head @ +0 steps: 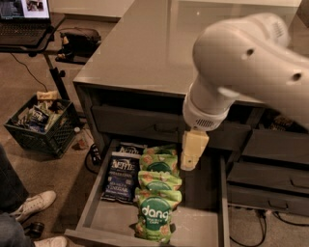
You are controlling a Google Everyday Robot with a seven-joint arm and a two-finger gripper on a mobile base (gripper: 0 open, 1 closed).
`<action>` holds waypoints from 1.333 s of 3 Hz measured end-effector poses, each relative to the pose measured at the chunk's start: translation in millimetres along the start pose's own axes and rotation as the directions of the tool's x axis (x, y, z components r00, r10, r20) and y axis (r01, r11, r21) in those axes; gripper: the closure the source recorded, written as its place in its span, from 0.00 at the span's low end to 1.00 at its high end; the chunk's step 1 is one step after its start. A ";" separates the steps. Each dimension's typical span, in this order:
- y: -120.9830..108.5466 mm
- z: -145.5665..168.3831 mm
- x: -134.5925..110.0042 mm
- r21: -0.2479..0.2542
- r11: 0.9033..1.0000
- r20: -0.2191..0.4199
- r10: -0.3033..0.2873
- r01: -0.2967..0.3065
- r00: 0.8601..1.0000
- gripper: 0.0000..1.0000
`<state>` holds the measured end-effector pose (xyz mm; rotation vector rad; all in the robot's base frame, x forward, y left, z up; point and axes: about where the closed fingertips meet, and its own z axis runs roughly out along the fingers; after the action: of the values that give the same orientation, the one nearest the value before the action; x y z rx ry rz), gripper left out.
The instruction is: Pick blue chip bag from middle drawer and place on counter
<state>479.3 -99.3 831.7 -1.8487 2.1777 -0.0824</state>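
Note:
The blue chip bag (120,176), a navy Kettle bag with white lettering, lies flat at the left of the open middle drawer (204,192). A second navy Kettle bag (130,148) lies just behind it. A row of green "dang" bags (157,193) lies to its right. My gripper (193,150) hangs from the white arm over the drawer, just right of the green bags and above them, apart from the blue bag. The glossy grey counter (145,48) spreads above the drawer, partly hidden by my arm.
Closed dark drawers (275,154) stand to the right of the open one. A black crate (41,123) with packets sits on the floor at the left. A laptop (24,14) is on a stand beyond it. A person's white shoes (34,205) are at the lower left.

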 end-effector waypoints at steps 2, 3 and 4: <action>-11.2 48.3 -13.0 -0.006 0.999 -0.017 0.037 -0.038 0.999 0.00; -5.3 71.4 -26.5 0.005 1.000 0.018 0.006 -0.006 1.000 0.00; -1.2 124.5 -52.8 0.007 0.999 0.049 -0.052 0.051 0.997 0.00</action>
<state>518.9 -30.9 722.0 -1.8840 2.0956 -0.0532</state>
